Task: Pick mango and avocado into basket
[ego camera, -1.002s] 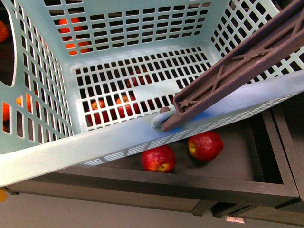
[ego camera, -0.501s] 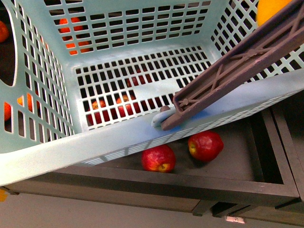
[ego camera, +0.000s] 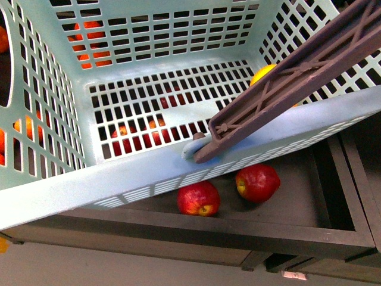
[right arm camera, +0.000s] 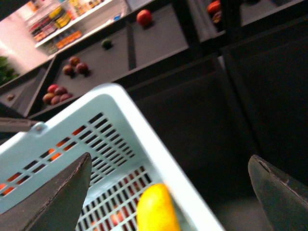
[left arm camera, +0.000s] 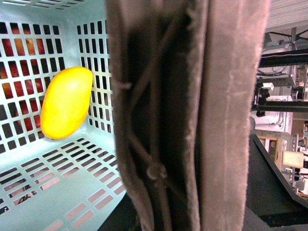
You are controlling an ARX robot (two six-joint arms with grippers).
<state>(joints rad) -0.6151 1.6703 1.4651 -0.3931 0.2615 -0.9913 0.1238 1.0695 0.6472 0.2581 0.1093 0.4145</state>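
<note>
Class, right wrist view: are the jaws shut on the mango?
No: the right gripper is wide open, the mango free inside the basket.

Nothing readable is showing anywhere I look. A small white tag [ego camera: 294,275] is hanging under the counter [ego camera: 238,233], its print too small to read, and the packets [right arm camera: 61,20] on the far store shelf are blurring into colour.

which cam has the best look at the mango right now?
Left wrist: the whole mango shows against the basket wall. Front: mango mostly behind the handle. Right wrist: mango cropped, blurred.
</note>
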